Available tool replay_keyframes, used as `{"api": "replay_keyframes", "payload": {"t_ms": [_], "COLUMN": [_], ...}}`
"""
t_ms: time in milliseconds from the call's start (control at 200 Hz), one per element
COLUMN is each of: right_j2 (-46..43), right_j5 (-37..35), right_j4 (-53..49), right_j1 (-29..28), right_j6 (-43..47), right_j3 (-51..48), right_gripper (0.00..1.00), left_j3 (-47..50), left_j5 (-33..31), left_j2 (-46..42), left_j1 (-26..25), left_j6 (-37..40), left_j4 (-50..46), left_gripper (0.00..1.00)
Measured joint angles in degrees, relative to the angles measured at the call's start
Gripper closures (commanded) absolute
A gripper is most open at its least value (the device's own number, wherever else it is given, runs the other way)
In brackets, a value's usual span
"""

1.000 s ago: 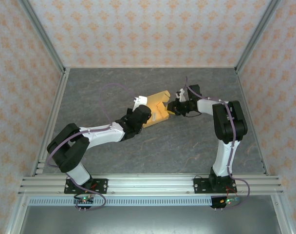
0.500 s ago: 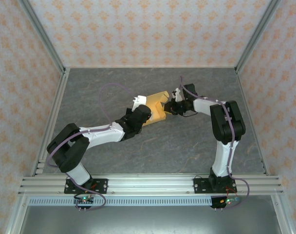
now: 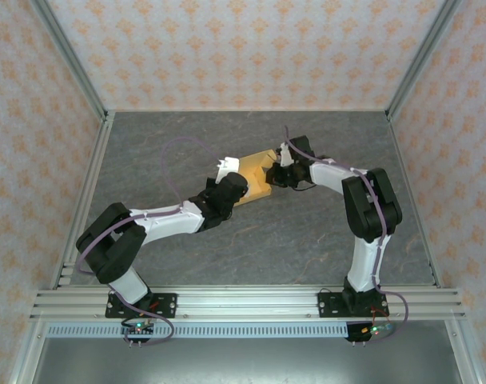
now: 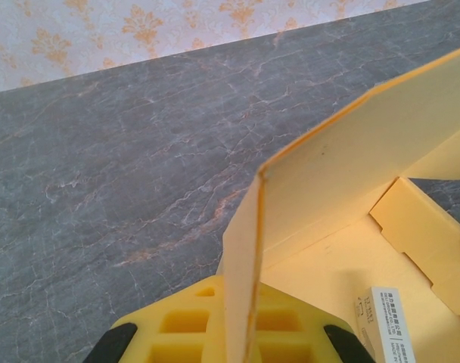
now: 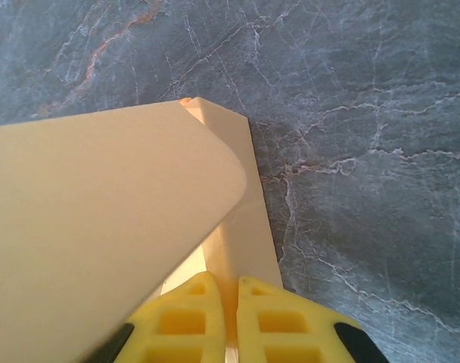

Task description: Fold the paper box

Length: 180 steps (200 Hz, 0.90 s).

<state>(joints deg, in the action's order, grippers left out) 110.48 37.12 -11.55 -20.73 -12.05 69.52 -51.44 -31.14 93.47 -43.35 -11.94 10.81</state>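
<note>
The paper box [image 3: 257, 172], light orange-tan cardboard and partly folded, lies mid-table between both arms. My left gripper [image 3: 233, 188] holds its near-left side. In the left wrist view the yellow fingers [image 4: 177, 329] are shut on an upright panel of the paper box [image 4: 351, 166], which stands edge-on between them. My right gripper [image 3: 277, 174] meets the box's right side. In the right wrist view its fingers [image 5: 279, 325] pinch a thin wall of the paper box [image 5: 237, 227], while a rounded flap [image 5: 101, 227] leans over at the left.
A small white tag [image 4: 390, 324] lies on the box's inner floor. The grey marbled table [image 3: 307, 240] stretches on all sides, bounded by aluminium rails [image 3: 89, 188] and patterned walls.
My right gripper has moved left and farther back onto the box's right side and closed on its wall. The box's right part has folded up, looking more compact. The left arm has stayed put.
</note>
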Motion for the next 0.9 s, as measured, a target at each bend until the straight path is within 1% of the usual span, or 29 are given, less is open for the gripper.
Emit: {"api": "replay_keyframes", "payload": {"t_ms": [185,495,661,901], "right_j2": [-1.27,-1.36,-1.36,-1.03], "right_j5": [-9.33,-25.35,-30.12,-33.88], "right_j4": [-1.64,-8.44,-10.54,-11.34], "right_j1": [-3.37,-8.28,-9.40,-10.27], "right_j6": [1.57,3.98,4.87,4.81], "right_j3": [0.55,4.09,4.96,5.60], "right_gripper": [0.93,0.95,0.96,1.00], "left_j3": [0.17,0.81,1.25,1.33], "left_j5": [-0.02,-0.24,0.33,0.46], "left_j2": [-0.02,-0.02,-0.02,-0.02], "left_j1": [0.00,-0.04,-0.04,-0.04], "left_j6": [-0.04,-0.22,-0.61,-0.68], "left_j4": [0.02,-1.14,-1.20,-1.20], "left_gripper": [1.00,1.00,1.00,1.00]}}
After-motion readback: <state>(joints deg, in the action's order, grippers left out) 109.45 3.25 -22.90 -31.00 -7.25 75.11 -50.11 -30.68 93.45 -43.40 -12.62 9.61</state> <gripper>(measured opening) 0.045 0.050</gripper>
